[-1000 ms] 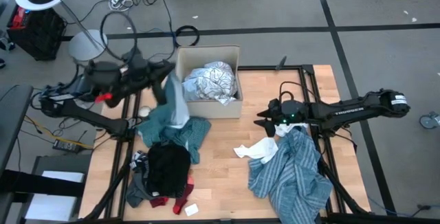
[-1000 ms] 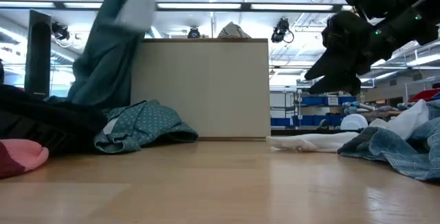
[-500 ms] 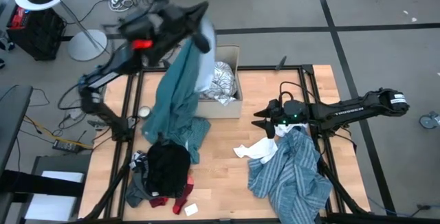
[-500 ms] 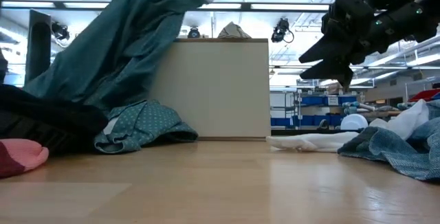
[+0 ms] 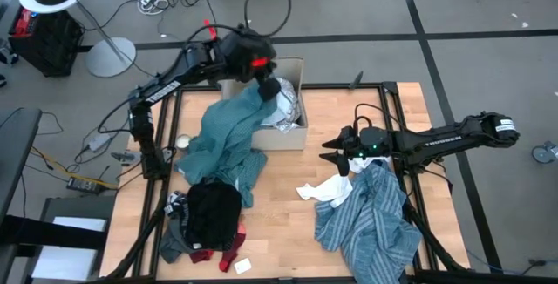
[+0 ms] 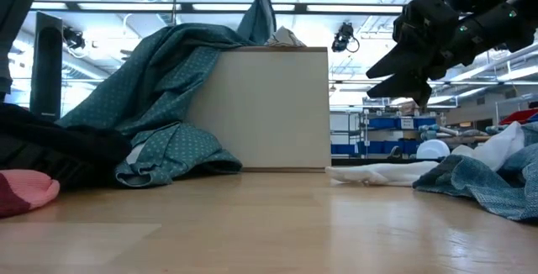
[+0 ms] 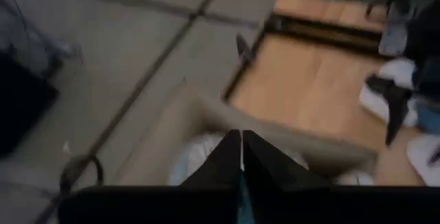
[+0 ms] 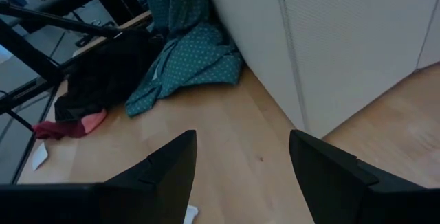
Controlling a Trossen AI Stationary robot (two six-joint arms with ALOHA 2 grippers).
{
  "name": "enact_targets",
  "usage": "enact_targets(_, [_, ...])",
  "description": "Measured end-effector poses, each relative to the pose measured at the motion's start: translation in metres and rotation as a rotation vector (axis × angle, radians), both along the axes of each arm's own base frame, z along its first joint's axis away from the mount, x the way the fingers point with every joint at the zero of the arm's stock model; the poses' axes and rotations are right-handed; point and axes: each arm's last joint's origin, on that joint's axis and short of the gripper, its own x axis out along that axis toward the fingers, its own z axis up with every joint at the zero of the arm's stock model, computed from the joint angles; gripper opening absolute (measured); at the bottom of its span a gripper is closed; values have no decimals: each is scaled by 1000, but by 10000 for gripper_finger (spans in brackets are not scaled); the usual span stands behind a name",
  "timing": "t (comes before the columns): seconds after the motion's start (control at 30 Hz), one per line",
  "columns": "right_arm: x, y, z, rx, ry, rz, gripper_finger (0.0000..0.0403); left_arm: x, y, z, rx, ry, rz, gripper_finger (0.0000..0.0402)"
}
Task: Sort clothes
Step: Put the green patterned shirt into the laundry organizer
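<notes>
My left gripper (image 5: 268, 85) is above the tan cardboard box (image 5: 292, 134) and is shut on a teal dotted garment (image 5: 222, 136). The garment runs from the gripper over the box's left wall (image 6: 214, 64) down to the table. White-grey cloth (image 5: 281, 103) lies in the box. My right gripper (image 5: 336, 156) is open and empty. It hovers above the table over a white piece (image 5: 324, 191) and a blue-white striped shirt (image 5: 370, 223). My left gripper pinches one end of the teal garment (image 7: 242, 207) between its two shut fingers, which come from above and point down over the box. The cloth (image 6: 264, 9) hangs below the fingers and lies draped over the box's left rim. Its lower part (image 6: 168, 152) rests on the table.
A black garment (image 5: 214, 210) and small red items (image 5: 228, 253) lie at the near left of the table. A pink-red piece (image 6: 25, 192) shows low on the left. Bare wood lies between the two piles. Cables and a lamp stand are on the floor beyond the table.
My left gripper has swung up from the table's left side, then toward the right and down over the box. It stays shut on the teal garment. The garment's upper end was lifted high and now lies draped over the box's left wall. Its lower part has stayed on the table.
</notes>
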Motion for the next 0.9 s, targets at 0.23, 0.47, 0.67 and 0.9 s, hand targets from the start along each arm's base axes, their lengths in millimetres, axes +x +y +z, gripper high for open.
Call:
enact_targets(0.23, [0,-1,0,6,-4,-7,233,-7,7,-14,-101,82,82,101])
enact_targets(0.47, [0,-1,0,7,-4,-5,233,-24,-14,-10,-110,178,-7,141])
enact_targets(0.67, [0,-1,0,7,0,-4,233,-62,-69,21,-23,101,-13,142])
enact_targets(0.9, [0,-1,0,6,0,-4,233,-101,-123,12,-18,52,6,142])
